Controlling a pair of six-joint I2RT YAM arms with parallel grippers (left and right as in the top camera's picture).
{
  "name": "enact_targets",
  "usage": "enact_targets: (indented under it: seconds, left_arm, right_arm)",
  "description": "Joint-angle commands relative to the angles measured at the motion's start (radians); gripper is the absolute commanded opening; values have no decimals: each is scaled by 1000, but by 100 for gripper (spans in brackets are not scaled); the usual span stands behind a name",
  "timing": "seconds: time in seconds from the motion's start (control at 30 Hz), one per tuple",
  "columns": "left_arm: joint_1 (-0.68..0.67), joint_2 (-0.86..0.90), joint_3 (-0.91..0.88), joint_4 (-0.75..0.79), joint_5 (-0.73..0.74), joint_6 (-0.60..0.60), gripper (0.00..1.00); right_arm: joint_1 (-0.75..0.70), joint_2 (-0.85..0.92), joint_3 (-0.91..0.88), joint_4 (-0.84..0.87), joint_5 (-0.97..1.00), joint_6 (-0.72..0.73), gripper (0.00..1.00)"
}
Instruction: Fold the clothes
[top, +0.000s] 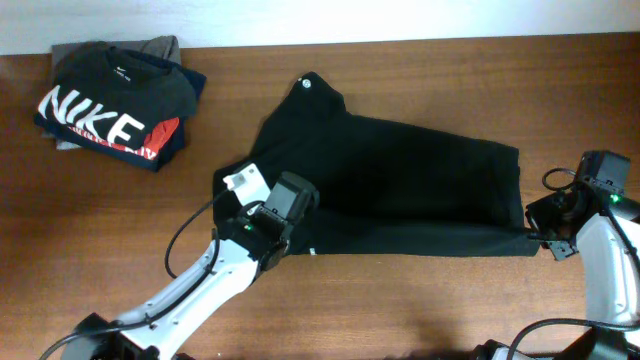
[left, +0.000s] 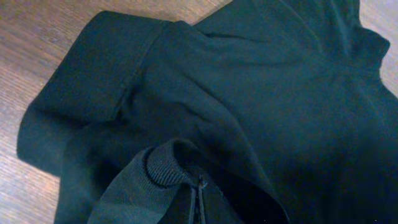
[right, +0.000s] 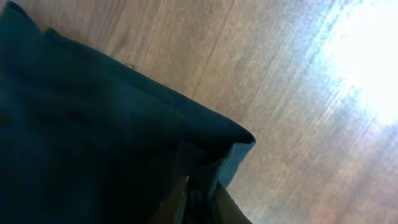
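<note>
Overhead view: the black top (top: 400, 175) lies spread across the middle of the wooden table (top: 400, 310). Its sleeve with a small white round mark points toward the back edge, and its body runs out to the right. At the back left corner sits a pile of folded garments (top: 165, 50), well apart from the top, with a black NIKE T-shirt (top: 110, 100) uppermost.

The left arm reaches in from the front left at a slant, and the left gripper (top: 292, 203) sits over the top's front left part. In the left wrist view its jaws are closed on a raised fold of the top that ends in a ribbed band, lifted off the cloth around it. The right arm comes up along the right edge with its wrist bent inward. The right gripper (top: 545, 238) pinches the top's front right corner. In the right wrist view that corner is bunched between the closed jaws, with wood beyond it.

Bare wood shows in front of the top's straight front hem, between the two arms, and between the top and the pile. The sleeve end lies near the table's back edge.
</note>
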Motion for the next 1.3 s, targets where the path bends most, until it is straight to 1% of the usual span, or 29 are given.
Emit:
enact_targets:
  seconds: [0.0,0.17,0.27,0.33,0.37,0.5,0.53,0.57,0.6,0.63,0.67,0.7,0.73,0.77,0.83,0.9,1.0,1.03,1.1,1.17,1.27]
  left_arm:
    - [9,30,14,24,-37,53,2]
    - [9,65,14,60,-37,53,2]
    - [9,80,14,86,-37,53,3]
    - [9,90,14,102,-37,53,3]
    - [9,95,14,111,-37,53,6]
    - [9,111,14,119,-38,53,6]
    - [9,115,14,119,-37,53,6]
    - [9,119,14,119,-37,53,7]
    - [9,121,14,119,-37,53,10]
    - [9,122,14,120,-37,53,18]
    - [9,122,14,120,-37,53,22]
    - [9,122,14,120,-37,53,29]
    - [9,122,14,119,-37,54,33]
    - [9,121,15,120,-37,82,35]
    - [8,117,23,118,-36,146,41]
    - [8,97,40,105,-34,233,49]
    - [8,47,69,70,-34,311,54]
    - [8,24,81,47,-33,335,57]
    - [8,-22,104,-9,-15,385,58]
    - [8,-71,119,-57,55,446,58]
    - [8,-136,119,-95,141,465,59]
  right_arm:
    - [-3,23,-18,27,2,8,14]
    - [-3,78,-20,76,2,8,13]
    - [-3,111,-20,97,2,8,8]
    - [-3,129,-20,105,2,8,8]
    - [-3,135,-20,108,2,8,9]
    - [-3,153,-20,117,2,7,12]
    - [-3,153,-20,118,2,7,15]
    - [-3,153,-20,118,2,7,23]
    - [-3,153,-20,118,2,7,35]
    - [-3,153,-20,117,2,7,59]
    - [-3,153,-20,117,1,4,75]
    - [-3,153,-20,117,-1,-5,86]
    - [-4,153,-19,118,-6,-28,91]
    - [-4,152,-18,117,-23,-64,94]
    - [-5,149,-14,114,-49,-102,96]
    - [-5,137,2,94,-65,-109,98]
    - [-5,112,40,49,-66,-110,99]
    - [-5,99,60,26,-68,-119,100]
    - [-5,75,103,-23,-82,-162,99]
    - [-5,53,141,-80,-104,-210,99]
    - [-5,16,191,-169,-115,-222,99]
